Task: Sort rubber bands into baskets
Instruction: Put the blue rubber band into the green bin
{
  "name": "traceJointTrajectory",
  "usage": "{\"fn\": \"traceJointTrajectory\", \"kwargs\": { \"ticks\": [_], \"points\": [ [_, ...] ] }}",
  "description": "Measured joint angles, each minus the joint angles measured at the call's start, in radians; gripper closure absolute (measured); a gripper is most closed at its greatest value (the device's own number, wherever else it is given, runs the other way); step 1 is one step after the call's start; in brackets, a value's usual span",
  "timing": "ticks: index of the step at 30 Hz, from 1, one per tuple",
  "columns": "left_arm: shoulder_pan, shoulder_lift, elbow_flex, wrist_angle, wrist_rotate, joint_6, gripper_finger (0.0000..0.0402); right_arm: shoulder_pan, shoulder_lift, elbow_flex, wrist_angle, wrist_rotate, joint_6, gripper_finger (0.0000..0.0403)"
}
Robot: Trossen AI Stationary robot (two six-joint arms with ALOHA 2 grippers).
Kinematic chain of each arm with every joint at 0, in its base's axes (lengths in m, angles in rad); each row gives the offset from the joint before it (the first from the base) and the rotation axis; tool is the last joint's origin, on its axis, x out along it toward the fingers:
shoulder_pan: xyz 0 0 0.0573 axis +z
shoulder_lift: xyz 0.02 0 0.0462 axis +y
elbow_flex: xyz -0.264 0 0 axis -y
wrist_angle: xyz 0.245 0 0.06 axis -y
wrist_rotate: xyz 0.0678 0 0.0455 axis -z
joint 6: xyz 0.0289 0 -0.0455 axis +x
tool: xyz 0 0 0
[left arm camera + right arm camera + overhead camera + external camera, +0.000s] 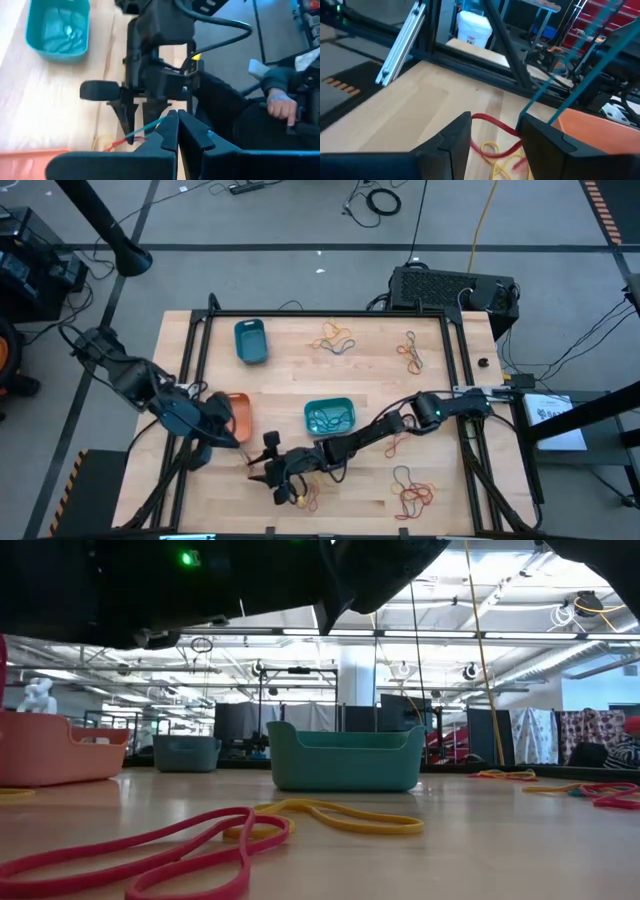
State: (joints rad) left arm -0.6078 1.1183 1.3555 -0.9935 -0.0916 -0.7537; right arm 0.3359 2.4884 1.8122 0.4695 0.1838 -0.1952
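Near the front edge of the desk (360,380), between the orange basket (238,412) and a loose tangle of red and yellow rubber bands (305,498), the two grippers meet over a pair of bands. The left gripper (177,131) is pinched fully shut on a thin teal rubber band (148,126), with a red rubber band (119,144) at the teal band's far end, by the right gripper, seen best in the left wrist view. The right gripper (495,131) stands part open with nothing in its hold; the taut teal strand and a red band pass across or just beyond its gap. My judgement is that the step in hand is separating the teal band from the red one, so the right gripper should close on one colour only, near the left gripper's pinch, and draw it away slowly; a fast pull could snap the band loose. Once freed, the teal band belongs in the teal basket (329,416), which already holds several bands in the middle of the desk, while the blue basket (250,341) sits well apart at the far left. More rubber bands lie in piles at the far side (334,338) and the front right (414,492). No brand, label or writing can be read anywhere.
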Motion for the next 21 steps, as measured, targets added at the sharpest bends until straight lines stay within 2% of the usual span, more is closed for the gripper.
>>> {"fn": "traceJointTrajectory", "kwargs": {
  "ticks": [10,17,21],
  "points": [
    [-0.003,-0.037,0.047,0.003,-0.058,0.057,0.0394,0.001,-0.001,0.0,0.005,-0.002,0.008,0.0243],
    [-0.004,-0.03,0.047,-0.02,-0.062,0.057,0.0394,0.001,-0.001,0.0,0.001,-0.004,0.008,0.0243],
    [-0.042,-0.01,-0.004,-0.091,-0.065,0.054,0.0394,0.005,-0.002,0.0,-0.05,-0.007,0.016,0.0243]
  ]
}}
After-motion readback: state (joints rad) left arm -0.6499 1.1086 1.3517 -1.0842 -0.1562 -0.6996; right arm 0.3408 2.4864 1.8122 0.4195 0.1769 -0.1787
